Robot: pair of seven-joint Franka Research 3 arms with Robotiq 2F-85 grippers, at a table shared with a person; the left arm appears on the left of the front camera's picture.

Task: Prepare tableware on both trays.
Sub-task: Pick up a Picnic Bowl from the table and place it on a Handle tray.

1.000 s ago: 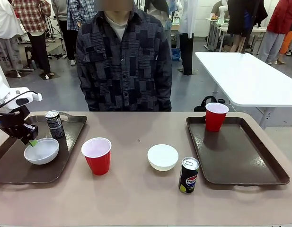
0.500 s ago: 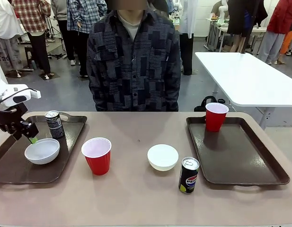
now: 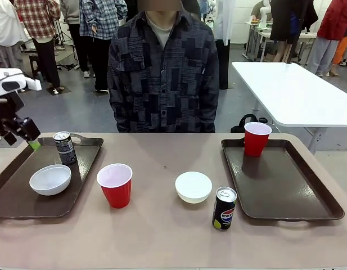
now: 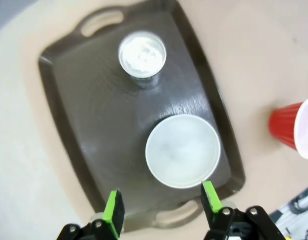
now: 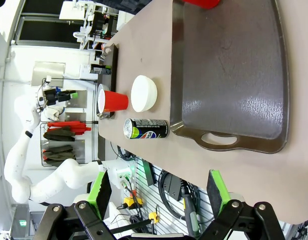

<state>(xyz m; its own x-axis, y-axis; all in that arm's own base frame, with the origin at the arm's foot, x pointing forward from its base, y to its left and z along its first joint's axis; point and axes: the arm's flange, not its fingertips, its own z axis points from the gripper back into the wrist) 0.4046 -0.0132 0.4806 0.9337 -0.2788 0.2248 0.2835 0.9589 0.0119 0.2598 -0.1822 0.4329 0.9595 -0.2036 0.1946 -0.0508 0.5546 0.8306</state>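
On the left tray [image 3: 16, 199] sit a white bowl [image 3: 50, 179] and a slim black can [image 3: 64, 147]. My left gripper [image 3: 24, 138] hangs open and empty above that tray's far left corner. Looking down from the left wrist, its green fingertips [image 4: 114, 210] frame the bowl [image 4: 182, 151], with the can [image 4: 142, 52] beyond. A red cup [image 3: 115, 184], a second white bowl [image 3: 193, 186] and a Pepsi can [image 3: 224, 208] stand on the table between the trays. The right tray [image 3: 280, 180] carries a red cup [image 3: 256, 138] at its far corner. My right gripper [image 5: 157, 187] is open, off the near edge of the right tray [image 5: 233, 75].
A person in a dark patterned shirt [image 3: 162, 79] stands at the table's far side, hands out of sight. A white table [image 3: 291, 90] stands behind on the right. Bare tan tabletop lies along the near edge.
My left gripper opened, let go of the bowl on the left tray, and rose up and back to the left. The person shifted slightly to the right.
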